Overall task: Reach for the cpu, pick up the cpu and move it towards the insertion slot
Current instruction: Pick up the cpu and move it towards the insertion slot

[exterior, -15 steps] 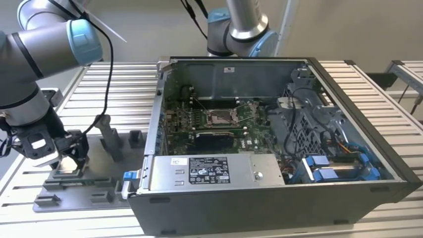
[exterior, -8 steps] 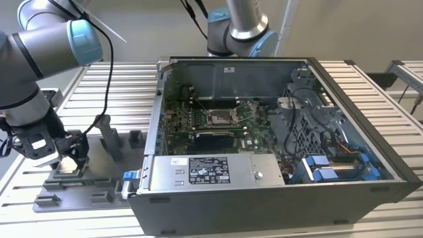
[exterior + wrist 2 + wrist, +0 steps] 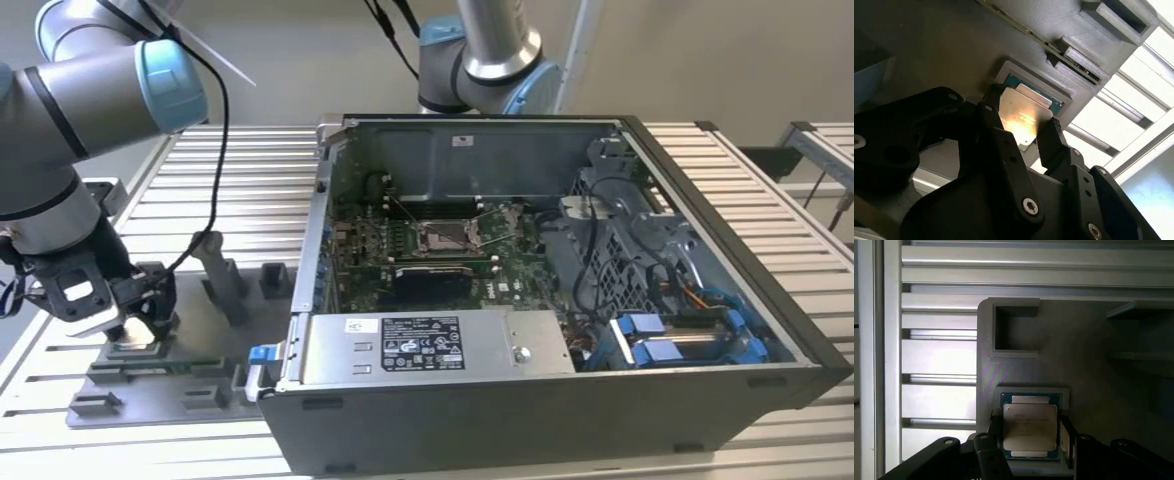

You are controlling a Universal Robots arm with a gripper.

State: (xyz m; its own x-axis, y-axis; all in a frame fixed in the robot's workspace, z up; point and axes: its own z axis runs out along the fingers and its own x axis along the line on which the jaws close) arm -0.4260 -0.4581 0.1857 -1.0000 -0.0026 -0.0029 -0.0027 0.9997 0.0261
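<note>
The cpu (image 3: 1030, 426), a thin square chip with a silvery top on a green edge, lies in a shallow pocket of the grey fixture block (image 3: 1094, 365). In both wrist views my gripper (image 3: 1030, 421) straddles it, one black finger (image 3: 991, 102) on each of two opposite edges, shut on the chip. The cpu (image 3: 1023, 116) glints between the fingers. In the exterior view the gripper (image 3: 127, 325) is low over the fixture at the exterior view's left. The insertion slot (image 3: 445, 237), a silver-framed square socket, sits on the green board inside the computer case, near the exterior view's middle.
The open computer case (image 3: 534, 400) has tall metal walls, a power supply (image 3: 414, 345) at the front and cables (image 3: 627, 250) on its right side. Grey fixture posts (image 3: 220, 285) stand beside the gripper. A second arm (image 3: 481, 50) hangs behind the case. The table is slatted aluminium (image 3: 240, 170).
</note>
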